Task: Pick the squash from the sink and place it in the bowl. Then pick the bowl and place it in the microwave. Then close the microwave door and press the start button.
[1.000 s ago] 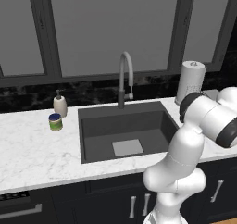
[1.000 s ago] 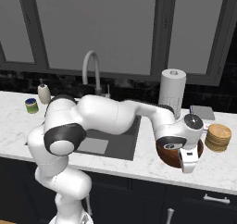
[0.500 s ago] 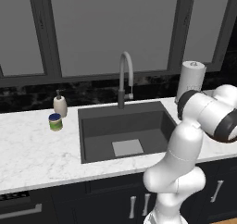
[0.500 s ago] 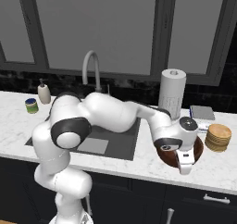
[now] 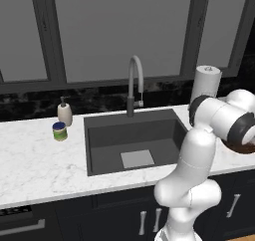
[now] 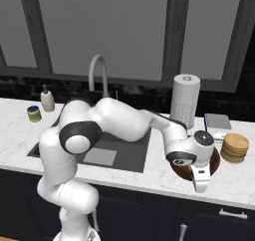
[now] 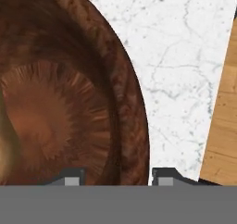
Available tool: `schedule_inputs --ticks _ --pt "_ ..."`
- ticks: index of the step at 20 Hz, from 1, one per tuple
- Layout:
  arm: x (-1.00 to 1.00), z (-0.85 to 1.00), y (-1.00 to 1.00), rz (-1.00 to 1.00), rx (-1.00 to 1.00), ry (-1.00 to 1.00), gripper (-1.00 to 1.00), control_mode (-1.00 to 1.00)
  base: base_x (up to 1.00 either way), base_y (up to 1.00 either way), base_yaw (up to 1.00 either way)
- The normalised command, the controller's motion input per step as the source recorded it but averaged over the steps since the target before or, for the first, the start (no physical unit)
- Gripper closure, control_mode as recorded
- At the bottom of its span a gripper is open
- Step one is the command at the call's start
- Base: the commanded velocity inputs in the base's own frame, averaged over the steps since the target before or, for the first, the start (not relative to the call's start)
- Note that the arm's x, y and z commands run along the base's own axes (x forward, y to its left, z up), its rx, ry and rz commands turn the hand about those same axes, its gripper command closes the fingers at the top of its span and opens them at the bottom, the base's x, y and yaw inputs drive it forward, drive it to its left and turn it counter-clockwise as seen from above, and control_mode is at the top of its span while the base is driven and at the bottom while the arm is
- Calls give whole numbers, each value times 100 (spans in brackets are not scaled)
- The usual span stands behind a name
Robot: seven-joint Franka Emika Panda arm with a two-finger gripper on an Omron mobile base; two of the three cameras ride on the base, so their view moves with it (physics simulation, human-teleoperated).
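Gripper (image 7: 113, 176) lower onto bowl (image 7: 69, 93) rim since earlier; fingers straddle wall, grip unconfirmed; squash (image 7: 3, 149) inside.

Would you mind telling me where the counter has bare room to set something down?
Free: the marble left of the sink, in front of the blue-lidded jar and soap bottle. Crowded: right of the sink, where paper towel roll, bowl, gripper and tan stack sit close.

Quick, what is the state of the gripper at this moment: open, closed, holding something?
Gripper: one fingertip on each side of the bowl rim; whether it grips yet cannot be told.
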Motion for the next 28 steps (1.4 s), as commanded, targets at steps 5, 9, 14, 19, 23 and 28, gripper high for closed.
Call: schedule_inputs --ticks 5,9,14,19,23,28 --pt "-53 -2 9 0 0 -13 100 -100 0 0 0" --pt "-83 21 31 0 -2 -25 100 -100 0 0 0" --pt "-84 50 39 0 -4 -26 100 -100 0 0 0" --pt "-55 62 49 0 -2 -12 100 -100 0 0 0" --pt "-34 52 63 0 0 -2 100 -100 0 0 0" --pt "-14 45 72 0 0 0 100 -100 0 0 0"
